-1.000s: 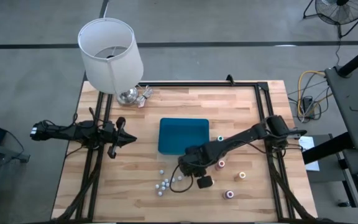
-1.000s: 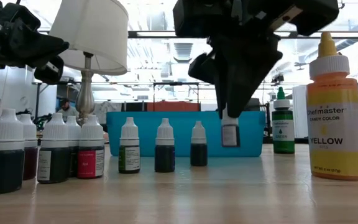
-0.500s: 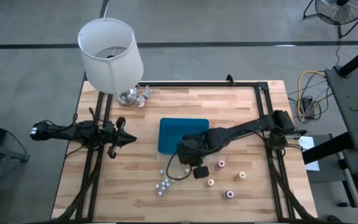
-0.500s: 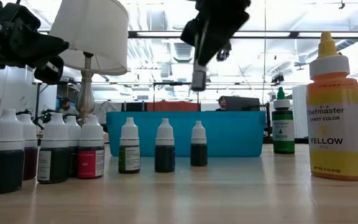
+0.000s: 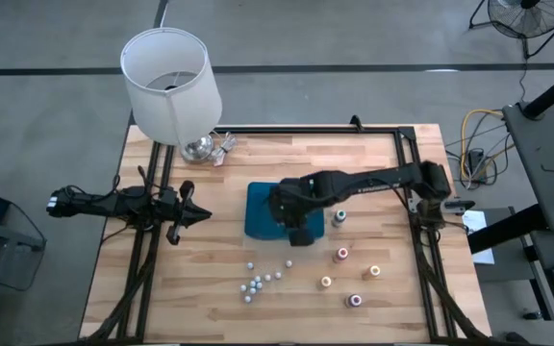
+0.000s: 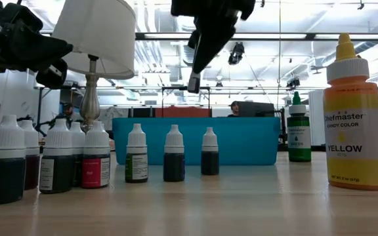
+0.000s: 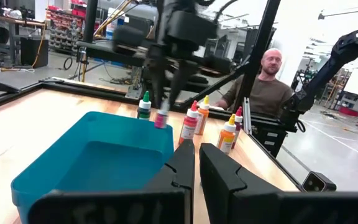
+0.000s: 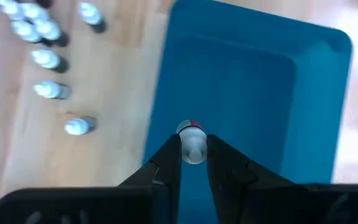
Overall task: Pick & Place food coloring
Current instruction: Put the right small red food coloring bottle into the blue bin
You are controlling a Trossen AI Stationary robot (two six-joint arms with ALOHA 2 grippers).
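**Right Arm Carrying One Small Bottle Over the Tray**

Since the earlier frames, the right gripper [image 5: 288, 213] has lifted a small bottle [image 8: 192, 140] off the table and travelled from the bottle cluster to above the blue tray [image 5: 263, 204]. The left gripper [image 5: 192, 215] has not moved; it hangs over the table's left side with its fingers pressed together and empty.

Items, largest first:

1. One wooden table [image 5: 258, 154].
2. One lamp [image 5: 169, 85] with a white shade, at the far left corner.
3. One blue tray, near the table's centre.
4. Five larger food coloring bottles [image 5: 342, 255] to the right of the tray: one just beside the tray, four nearer the front edge.
5. About eight small white-capped bottles [image 5: 256, 282] standing upright in front of the tray.
6. The held small bottle.

The right gripper's fingers are nearly closed, clamping that bottle at its neck. Its long axis runs vertically, white cap up, above the tray's front part.
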